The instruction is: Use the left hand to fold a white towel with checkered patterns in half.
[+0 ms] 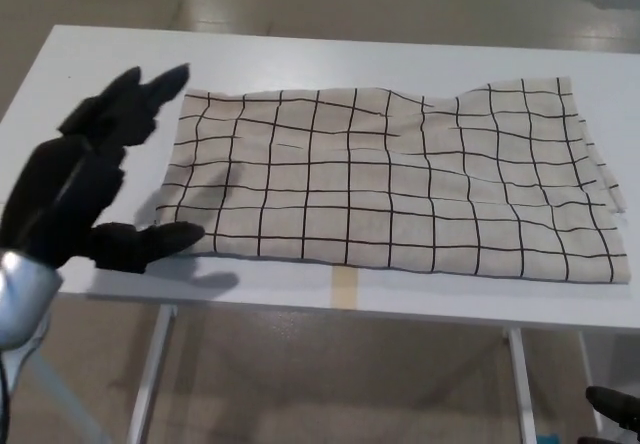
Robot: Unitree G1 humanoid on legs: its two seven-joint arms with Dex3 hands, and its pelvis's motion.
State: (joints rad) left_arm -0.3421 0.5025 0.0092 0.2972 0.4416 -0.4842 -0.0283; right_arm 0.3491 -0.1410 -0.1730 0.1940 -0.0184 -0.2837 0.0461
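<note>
Head view: left hand [88, 184] at frame left, fingers spread, empty, beside the towel [390, 184] on the desk [300, 49].

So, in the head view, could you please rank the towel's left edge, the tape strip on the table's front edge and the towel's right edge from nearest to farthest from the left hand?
From the left hand:
1. Towel's left edge, beside the fingers.
2. Tape strip, front centre.
3. Towel's right edge, far right.
</note>
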